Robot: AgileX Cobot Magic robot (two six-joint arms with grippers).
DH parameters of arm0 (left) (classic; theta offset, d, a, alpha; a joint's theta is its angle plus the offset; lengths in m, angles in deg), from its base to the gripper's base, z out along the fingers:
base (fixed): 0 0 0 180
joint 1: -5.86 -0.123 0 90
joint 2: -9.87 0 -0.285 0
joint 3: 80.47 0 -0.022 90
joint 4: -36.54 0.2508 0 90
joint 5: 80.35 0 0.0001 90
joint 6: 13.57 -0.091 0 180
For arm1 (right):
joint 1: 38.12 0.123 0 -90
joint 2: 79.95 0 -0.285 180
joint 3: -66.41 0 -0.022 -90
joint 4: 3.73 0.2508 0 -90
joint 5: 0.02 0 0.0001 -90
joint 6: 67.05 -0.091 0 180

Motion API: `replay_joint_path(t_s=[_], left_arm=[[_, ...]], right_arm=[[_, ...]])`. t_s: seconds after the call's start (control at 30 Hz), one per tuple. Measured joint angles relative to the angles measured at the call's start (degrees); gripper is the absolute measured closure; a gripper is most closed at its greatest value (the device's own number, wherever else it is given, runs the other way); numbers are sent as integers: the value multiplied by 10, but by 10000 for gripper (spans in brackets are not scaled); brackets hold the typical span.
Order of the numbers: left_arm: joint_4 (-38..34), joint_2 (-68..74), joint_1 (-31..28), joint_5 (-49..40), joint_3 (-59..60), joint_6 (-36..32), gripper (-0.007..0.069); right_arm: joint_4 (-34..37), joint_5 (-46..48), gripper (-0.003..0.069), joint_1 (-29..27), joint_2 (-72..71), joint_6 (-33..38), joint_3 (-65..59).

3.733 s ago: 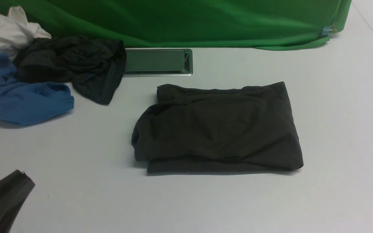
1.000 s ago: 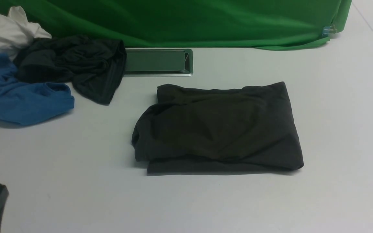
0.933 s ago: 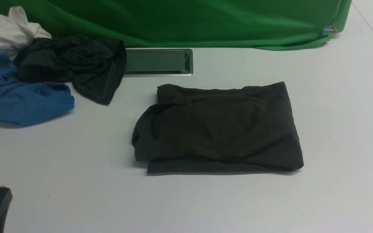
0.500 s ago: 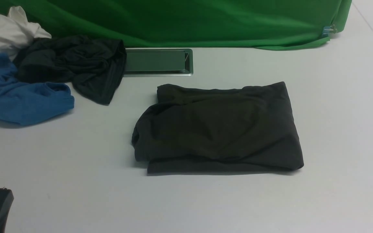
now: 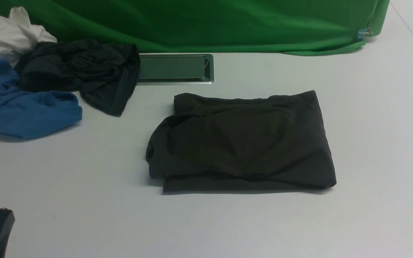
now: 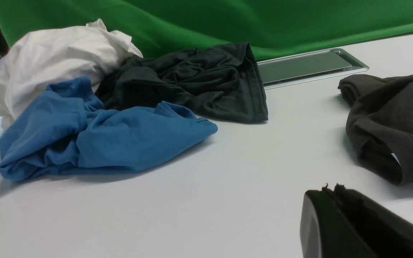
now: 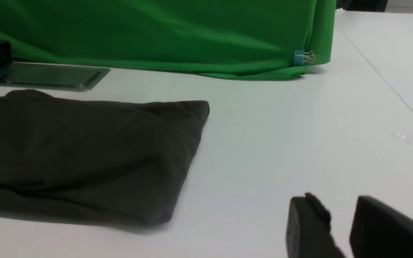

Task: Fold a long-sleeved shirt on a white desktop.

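Shirt (image 5: 240, 141) lies folded mid-desk (image 5: 371, 107), long axis running side to side, between my closed, empty left end effector (image 6: 330, 190) and my slightly parted, empty right end effector (image 7: 339, 208), neither clearly nearer.

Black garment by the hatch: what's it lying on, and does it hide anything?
The black garment lies behind the blue garment and over the hatch's left end, against the white garment. Anything beneath stays covered.
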Motion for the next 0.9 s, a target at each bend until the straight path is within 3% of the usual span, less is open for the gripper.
replay_joint_path(t_s=[0.9], left_arm=[[0, 0, 0, 0, 0, 0, 605]], right_arm=[[0, 0, 421, 0, 0, 0, 0]])
